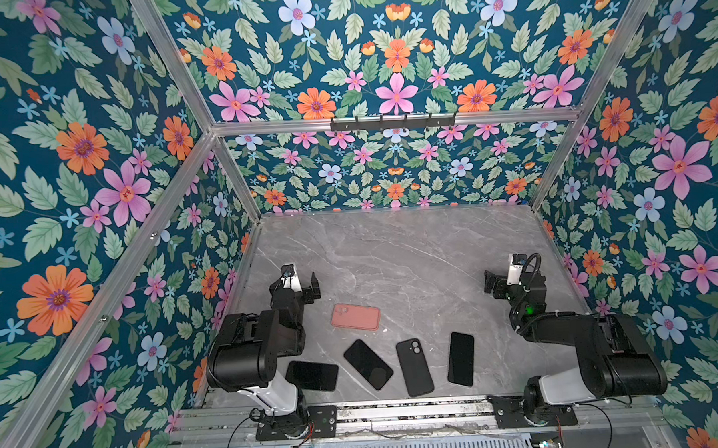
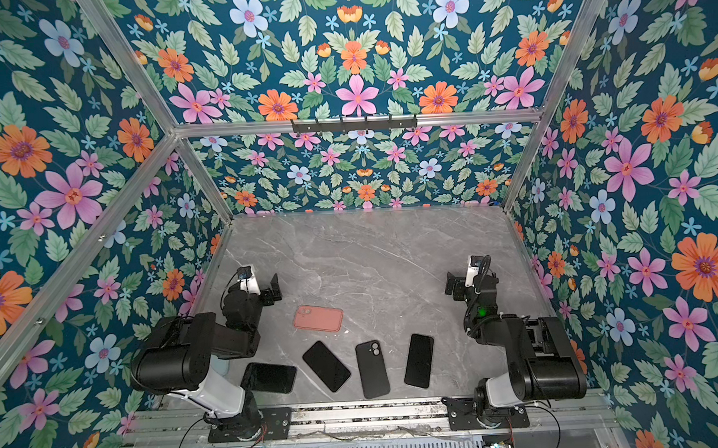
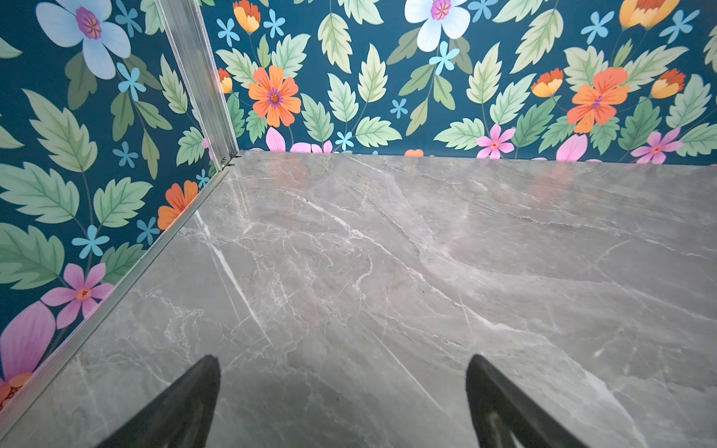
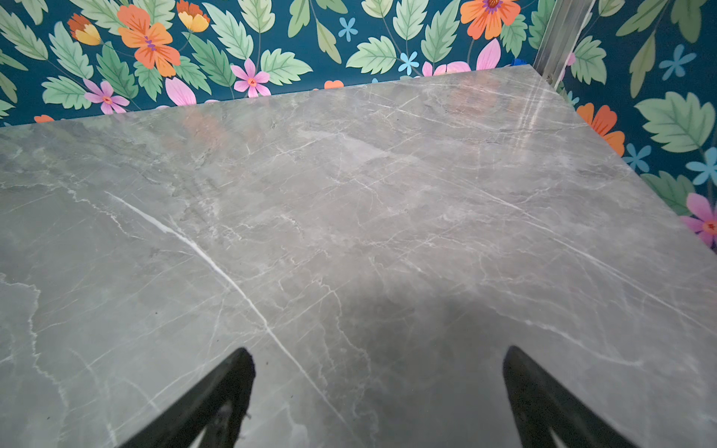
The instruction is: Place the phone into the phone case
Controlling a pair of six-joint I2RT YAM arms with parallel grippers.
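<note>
Five flat things lie in the near half of the bench [image 1: 400,248], and none is held. Three read as bare phones with dark glass up. A left phone [image 1: 312,375] lies with its long axis left-right, close by the base of the left arm [image 1: 246,354]. A middle phone [image 1: 367,364] lies on a diagonal from far-left to near-right. A right phone [image 1: 461,358] lies near-far. Between the middle and right phones is a black case [image 1: 414,367], also roughly near-far, with camera holes at its far end. I cannot tell whether it is an empty case or a phone on its face. A pink case [image 1: 355,316] sits farther in, apart from that row, with its long axis left-right and its camera cut-out at the left end.

The left end effector [image 1: 310,288] hangs far and left of the pink case, near it but not touching, spread wide with nothing between the fingers [image 3: 190,403]. The right end effector [image 1: 493,285] is likewise spread and empty, well apart from everything. The right phone lies near and left of it. Both point toward the far wall [image 3: 349,77], and the wrist views show only bare bench, so every phone and case lies on their near side.

By my judgement nothing has begun. The left arm is nearer to the pink case and to the left and middle phones, the right arm [image 1: 604,355] to the right phone. Either would have to come back toward the near edge, tip down, and turn its wrist to close across a phone's short width.
</note>
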